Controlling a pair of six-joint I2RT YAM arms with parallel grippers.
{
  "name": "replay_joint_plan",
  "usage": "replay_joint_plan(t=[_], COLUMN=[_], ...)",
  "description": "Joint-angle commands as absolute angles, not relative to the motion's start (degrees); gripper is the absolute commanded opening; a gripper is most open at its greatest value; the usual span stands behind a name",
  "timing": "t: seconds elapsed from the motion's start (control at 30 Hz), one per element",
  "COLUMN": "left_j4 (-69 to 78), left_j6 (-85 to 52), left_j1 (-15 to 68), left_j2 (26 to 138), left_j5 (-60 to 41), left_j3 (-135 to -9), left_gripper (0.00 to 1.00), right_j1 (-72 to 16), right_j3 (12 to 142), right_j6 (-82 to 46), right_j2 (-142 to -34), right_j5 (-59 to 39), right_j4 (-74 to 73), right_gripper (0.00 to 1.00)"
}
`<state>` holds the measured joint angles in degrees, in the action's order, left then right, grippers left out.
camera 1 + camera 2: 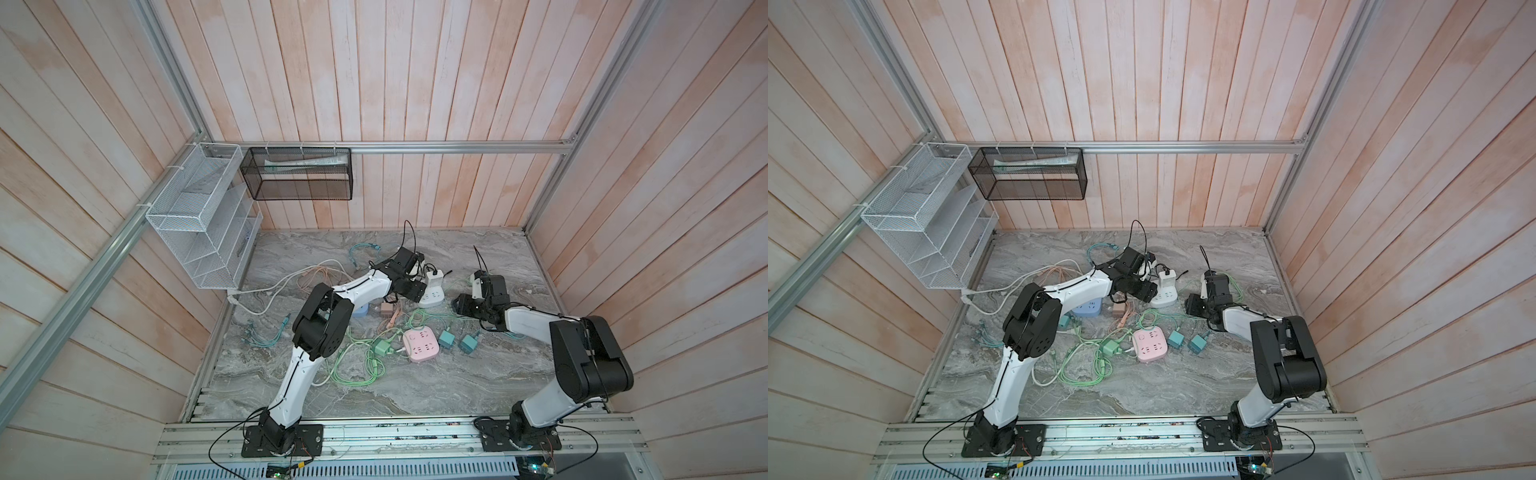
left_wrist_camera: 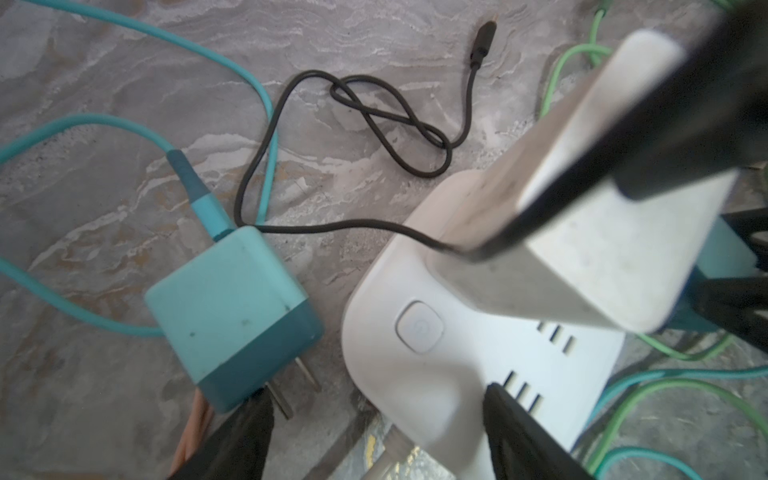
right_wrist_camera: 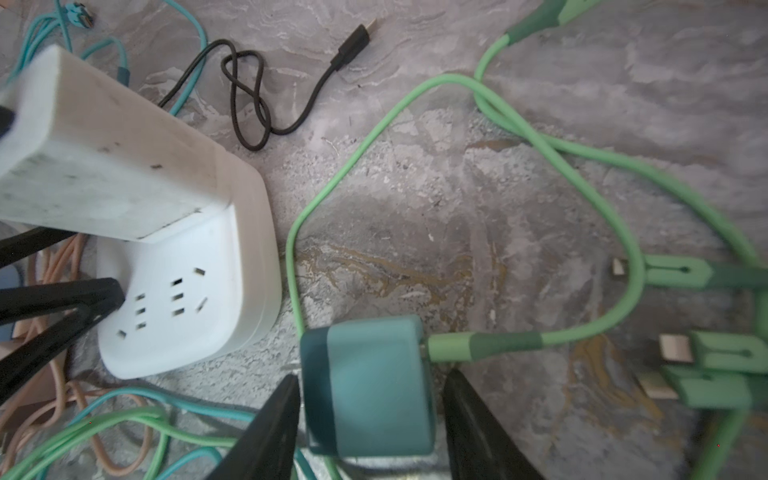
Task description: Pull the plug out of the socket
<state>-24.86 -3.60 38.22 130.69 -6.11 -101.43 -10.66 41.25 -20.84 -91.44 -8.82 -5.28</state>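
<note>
1. Tabletop [image 1: 415, 386] of grey marble, walled on three sides: bare stone lies right of the right arm and along the front, while cables crowd the left and middle.
2. White power strip [image 1: 432, 296] lies flat mid-table toward the back wall. The left gripper [image 2: 378, 395] is over its end, jaws apart, one fingertip [image 3: 99, 297] on its slotted face.
3. White charger [image 1: 1168, 276] stands upright in the strip, long axis vertical, with a black cable [image 3: 249, 95] trailing off it.
4. Teal plug [image 3: 374, 399] lies unplugged on the marble just beside the strip's corner, between the spread jaws of the right gripper [image 3: 374, 376]. Its long axis runs finger to finger, dark end toward the strip, and a green cable [image 3: 374, 124] leaves the far end.
</note>
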Motion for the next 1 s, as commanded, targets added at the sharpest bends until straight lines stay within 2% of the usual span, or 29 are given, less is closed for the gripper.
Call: replay_joint_plan(t=[0.0,0.3,0.43,0.67,0.97], left_j4=[-29.75,-29.59,-29.51,-29.44,-28.65], left_j6=[-1.70,-1.82,-1.78,-1.41,-0.89], left_j1=[38.06,38.05,38.06,38.06,38.14], left_j2=[133.17,133.02,133.02,132.72,131.97], left_j5=[-2.37,-2.36,-2.37,-2.46,-2.90], left_j3=[-98.37,-98.23,-98.10,-97.64,-96.18], left_gripper=[0.81,0.81,0.81,0.81,0.81], right_j1=[-10.37,-12.13,-15.15,-17.78,-20.43], right_j3=[41.48,40.80,40.02,40.48,44.07], right_j6=[-21.30,-19.62,-17.59,-15.43,-12.69], right_j2=[-88.83,-84.75,-84.10,-86.06,-90.78], right_j5=[-4.99,-4.07,-2.49,-2.72,-2.86], right_j4=[-2.67,-5.51,-8.93,-13.15,-15.59], right_gripper=[0.55,0.60,0.72,0.77,0.92])
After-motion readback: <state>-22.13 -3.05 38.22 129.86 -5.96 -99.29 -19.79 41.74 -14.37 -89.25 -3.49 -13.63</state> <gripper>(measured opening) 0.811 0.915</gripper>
